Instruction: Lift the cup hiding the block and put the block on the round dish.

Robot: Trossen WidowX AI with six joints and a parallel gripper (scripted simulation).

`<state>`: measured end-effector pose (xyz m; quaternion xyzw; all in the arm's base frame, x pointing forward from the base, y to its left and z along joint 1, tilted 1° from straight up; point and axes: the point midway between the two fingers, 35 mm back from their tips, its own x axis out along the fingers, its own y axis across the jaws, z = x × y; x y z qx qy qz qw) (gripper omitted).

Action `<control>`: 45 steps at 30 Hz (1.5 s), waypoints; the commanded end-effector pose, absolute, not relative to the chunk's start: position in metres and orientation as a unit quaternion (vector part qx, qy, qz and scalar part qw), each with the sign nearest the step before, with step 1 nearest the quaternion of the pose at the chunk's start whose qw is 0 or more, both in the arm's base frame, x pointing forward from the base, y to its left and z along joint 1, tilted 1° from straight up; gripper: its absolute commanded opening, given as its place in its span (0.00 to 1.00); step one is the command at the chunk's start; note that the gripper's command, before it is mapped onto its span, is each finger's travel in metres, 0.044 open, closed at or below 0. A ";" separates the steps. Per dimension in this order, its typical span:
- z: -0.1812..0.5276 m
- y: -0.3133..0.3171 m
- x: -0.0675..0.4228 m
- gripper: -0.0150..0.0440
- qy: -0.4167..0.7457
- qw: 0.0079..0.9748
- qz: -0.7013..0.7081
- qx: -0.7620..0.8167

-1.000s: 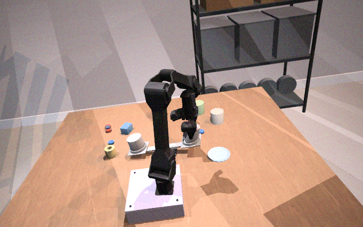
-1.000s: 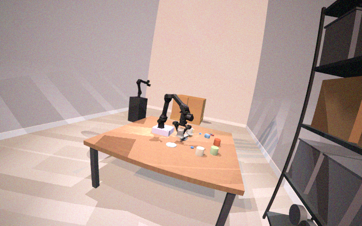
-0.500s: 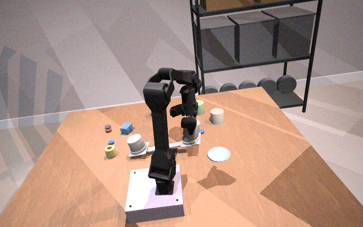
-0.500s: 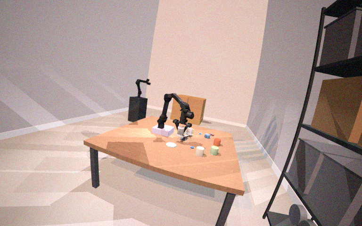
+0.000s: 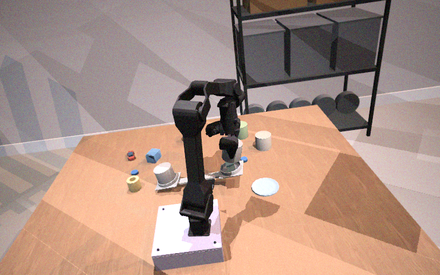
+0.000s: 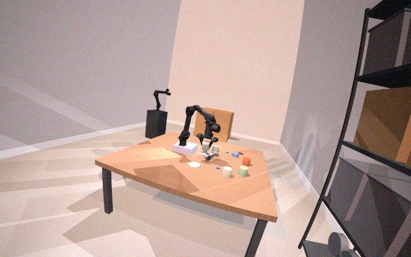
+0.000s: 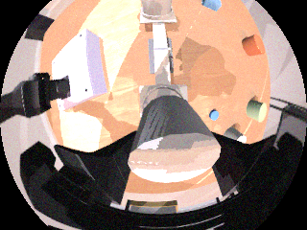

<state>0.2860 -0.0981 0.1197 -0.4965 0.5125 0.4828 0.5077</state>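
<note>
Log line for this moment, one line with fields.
gripper: shut on cup | cup: raised above balance pan | other cup: seated | dish: bare

Storeroom-like workshop: metal shelving (image 5: 308, 48) with grey bins at upper right, cardboard boxes (image 6: 213, 123), wooden desk (image 6: 169, 172), bare walls.
</note>
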 end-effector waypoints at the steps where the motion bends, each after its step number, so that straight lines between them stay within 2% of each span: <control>1: 0.128 -0.098 0.286 0.25 0.512 0.509 0.478 -0.500; 22: 0.154 -0.096 0.281 0.25 0.512 0.509 0.478 -0.500; 45: 0.147 -0.096 0.281 0.25 0.512 0.507 0.483 -0.497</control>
